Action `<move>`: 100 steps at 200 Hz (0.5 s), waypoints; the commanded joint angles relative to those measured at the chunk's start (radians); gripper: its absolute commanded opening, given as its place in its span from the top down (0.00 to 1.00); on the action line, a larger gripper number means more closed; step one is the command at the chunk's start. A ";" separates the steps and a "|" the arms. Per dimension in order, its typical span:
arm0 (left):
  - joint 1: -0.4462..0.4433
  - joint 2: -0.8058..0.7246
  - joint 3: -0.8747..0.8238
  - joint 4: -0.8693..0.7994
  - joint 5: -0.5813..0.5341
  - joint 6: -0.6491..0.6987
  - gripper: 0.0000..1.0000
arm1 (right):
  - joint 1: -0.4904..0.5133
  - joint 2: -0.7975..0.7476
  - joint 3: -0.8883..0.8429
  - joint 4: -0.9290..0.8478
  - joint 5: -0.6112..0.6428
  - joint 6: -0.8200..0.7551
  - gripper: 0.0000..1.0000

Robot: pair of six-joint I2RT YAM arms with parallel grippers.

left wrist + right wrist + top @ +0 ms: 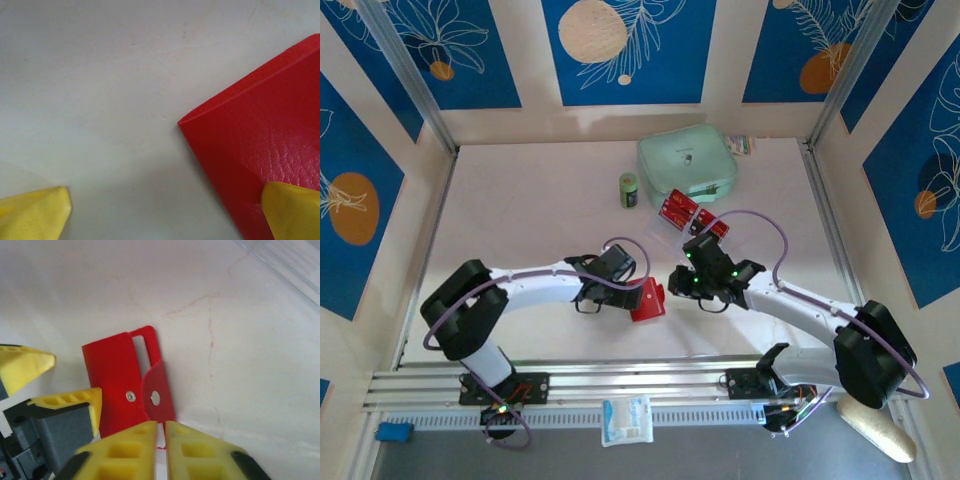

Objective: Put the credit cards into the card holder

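The red card holder (648, 300) lies on the table between my two grippers; its snap studs and loose flap (159, 390) face the right wrist camera. My left gripper (632, 288) is open wide at its left side, one yellow fingertip (292, 210) over the red leather (260, 140) and the other on bare table. My right gripper (160, 440) has its jaws a narrow gap apart, with the flap's edge showing in the gap. Red credit cards (677, 210) lie farther back, next to the mint pouch.
A mint-green zip pouch (687, 166) and a small green cylinder (629, 190) stand at the back. A clear plastic tray edge (285, 265) lies beyond the holder. Walls ring the table, and a metal rail (620, 380) runs along the near edge.
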 commanded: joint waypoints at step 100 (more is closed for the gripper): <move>-0.025 0.072 -0.006 -0.069 -0.082 0.091 0.00 | -0.005 0.166 0.140 -0.045 -0.074 -0.130 0.65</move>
